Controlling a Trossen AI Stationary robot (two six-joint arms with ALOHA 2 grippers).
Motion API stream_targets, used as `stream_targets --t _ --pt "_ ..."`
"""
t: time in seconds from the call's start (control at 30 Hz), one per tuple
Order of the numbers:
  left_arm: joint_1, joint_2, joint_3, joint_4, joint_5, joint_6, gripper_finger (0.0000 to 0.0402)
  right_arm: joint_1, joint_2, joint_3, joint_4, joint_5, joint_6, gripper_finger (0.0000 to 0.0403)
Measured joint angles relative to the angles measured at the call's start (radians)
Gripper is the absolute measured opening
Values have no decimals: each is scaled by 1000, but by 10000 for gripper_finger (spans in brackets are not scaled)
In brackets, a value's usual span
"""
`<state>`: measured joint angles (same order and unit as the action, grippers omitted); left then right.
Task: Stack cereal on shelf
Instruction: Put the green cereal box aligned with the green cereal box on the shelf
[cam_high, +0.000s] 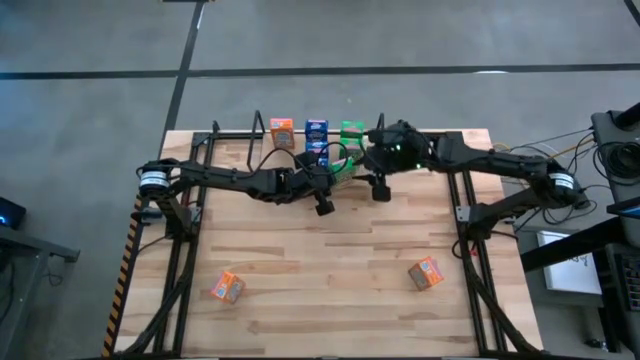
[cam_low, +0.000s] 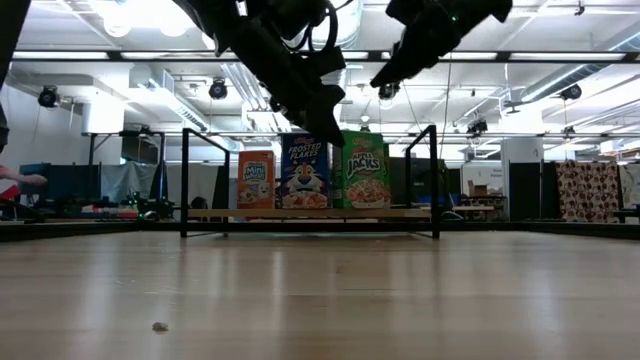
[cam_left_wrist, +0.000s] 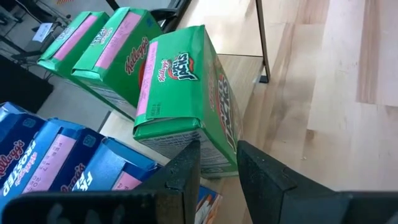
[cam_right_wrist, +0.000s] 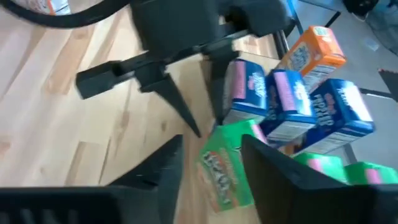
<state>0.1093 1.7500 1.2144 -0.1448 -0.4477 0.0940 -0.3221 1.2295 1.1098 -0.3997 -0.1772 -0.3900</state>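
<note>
Hovering open over the third green box (cam_right_wrist: 225, 171) on the shelf (cam_high: 215, 137) at the desk's far edge, the right tool (cam_right_wrist: 208, 165) holds nothing; two orange boxes (cam_high: 227, 287) remain near the front edge

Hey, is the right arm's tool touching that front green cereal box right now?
Cannot tell. In the right wrist view the right tool straddles the green box, fingers open; no clear gap or contact shows.

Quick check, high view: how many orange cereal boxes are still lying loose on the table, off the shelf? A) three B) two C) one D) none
B: two orange boxes lie on the near part of the table, the left orange box and the right orange box, while a third orange box already stands on the shelf.
</note>
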Motion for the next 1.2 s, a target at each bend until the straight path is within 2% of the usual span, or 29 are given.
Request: stream_targets --t 0.2,0.43,0.63,0.93,1.2 --pt "0 0 0 5 0 1 88 -52 70 84 -60 -15 -106 224" --pt "-1 0 0 5 0 -4 88 -118 166 95 -59 -115 -158 263" --pt "-1 0 0 6 0 -4 88 -130 226 95 -58 -137 -165 265" --pt "-1 1 0 13 1 -2 88 -130 239 96 -12 -134 -181 256" --pt "-1 1 0 13 1 2 88 -130 261 97 16 -73 -223 253"
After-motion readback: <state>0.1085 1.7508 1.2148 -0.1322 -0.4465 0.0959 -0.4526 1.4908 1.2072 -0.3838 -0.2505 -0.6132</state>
